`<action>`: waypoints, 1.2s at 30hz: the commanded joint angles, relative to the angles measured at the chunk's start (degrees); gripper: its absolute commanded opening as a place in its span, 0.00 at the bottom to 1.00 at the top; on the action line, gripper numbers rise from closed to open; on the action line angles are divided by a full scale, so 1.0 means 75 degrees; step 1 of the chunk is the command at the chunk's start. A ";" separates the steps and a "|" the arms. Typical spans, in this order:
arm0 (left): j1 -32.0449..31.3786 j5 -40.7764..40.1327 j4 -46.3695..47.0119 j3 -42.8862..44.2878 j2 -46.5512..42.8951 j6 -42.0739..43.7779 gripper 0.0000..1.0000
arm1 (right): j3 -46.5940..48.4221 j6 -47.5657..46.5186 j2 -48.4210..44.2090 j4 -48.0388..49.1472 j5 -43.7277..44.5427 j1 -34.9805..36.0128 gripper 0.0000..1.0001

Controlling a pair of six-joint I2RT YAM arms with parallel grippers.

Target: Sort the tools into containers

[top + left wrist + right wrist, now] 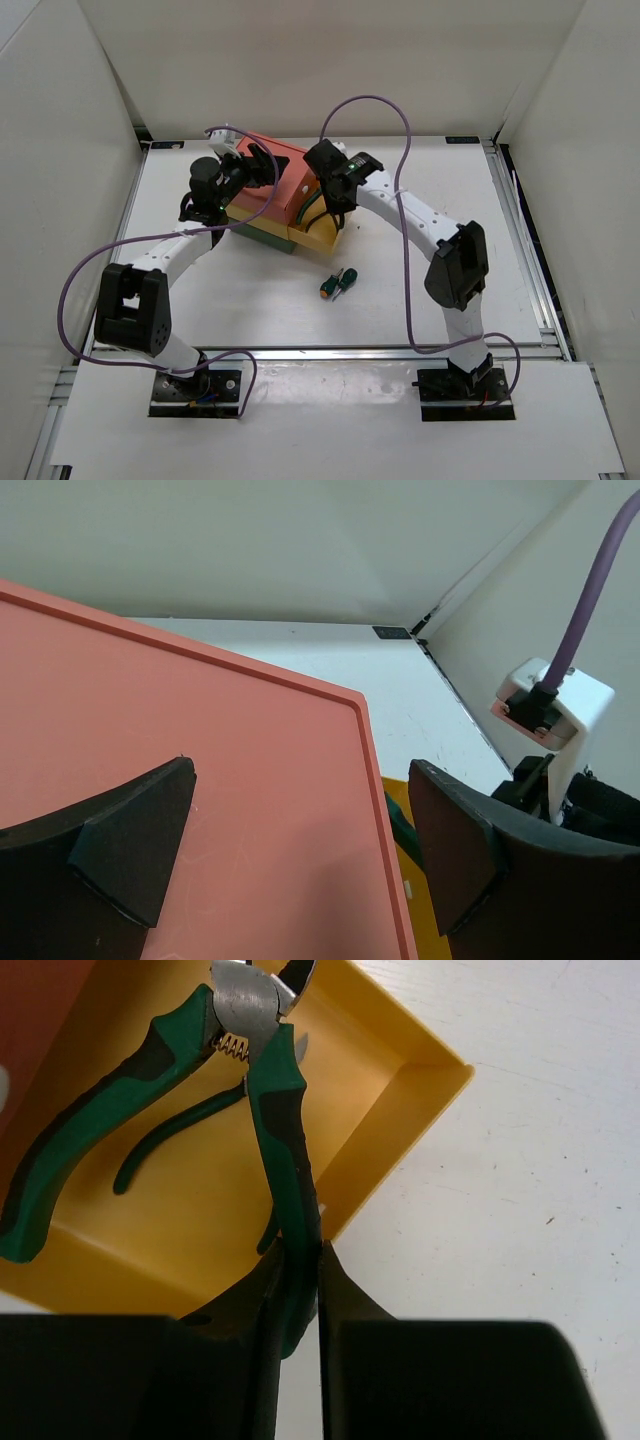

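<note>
The containers are stacked boxes: a salmon-red top one (285,178) (200,730), a yellow drawer (318,236) (425,1110) pulled out to the right, and a dark green bottom one (262,238). My right gripper (336,205) (300,1260) is shut on one handle of the green-handled pliers (268,1090), which hang nose-forward over the yellow drawer. My left gripper (255,165) (300,830) stands open over the salmon lid's right edge, nothing between its fingers. Two stubby screwdrivers, both green-handled (346,277), one with an orange end, lie on the table in front of the boxes.
White walls enclose the table on the left, back and right. A purple cable (395,110) loops above the right arm, and another (75,290) hangs beside the left arm. The right arm's camera mount (550,700) shows close beside my left fingers.
</note>
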 commanded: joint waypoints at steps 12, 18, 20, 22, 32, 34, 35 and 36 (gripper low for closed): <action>-0.0002 0.0067 -0.2108 -0.0407 0.0895 -0.0584 0.99 | 0.0730 0.0418 0.0306 -0.0372 -0.0128 -0.0106 0.04; -0.0002 0.0044 -0.2108 -0.0396 0.0919 -0.0596 0.99 | 0.0894 0.0301 0.0353 -0.0185 -0.0291 -0.0105 0.33; -0.0002 0.0044 -0.2085 -0.0407 0.0919 -0.0596 0.99 | 0.0952 0.0231 0.0167 0.0095 -0.0292 -0.0082 0.61; 0.0010 0.0044 -0.2097 -0.0384 0.0942 -0.0596 0.99 | 0.0929 0.0161 -0.0277 0.0329 -0.0245 -0.0105 0.66; -0.0002 0.0079 -0.2062 -0.0349 0.1013 -0.0631 0.99 | -0.0906 0.1001 -0.1897 0.0754 -0.0103 -0.0714 0.29; -0.0002 0.0091 -0.2062 -0.0314 0.1059 -0.0643 0.99 | -0.1506 0.1191 -0.2084 0.0729 -0.0688 -0.0948 0.17; -0.0002 0.0091 -0.2085 -0.0290 0.1048 -0.0608 0.99 | -0.1799 0.1331 -0.2108 0.0799 -0.0922 -0.1042 0.14; -0.0002 0.0091 -0.2120 -0.0255 0.1083 -0.0619 0.99 | -0.2277 0.1425 -0.2143 0.0869 -0.1134 -0.1089 0.10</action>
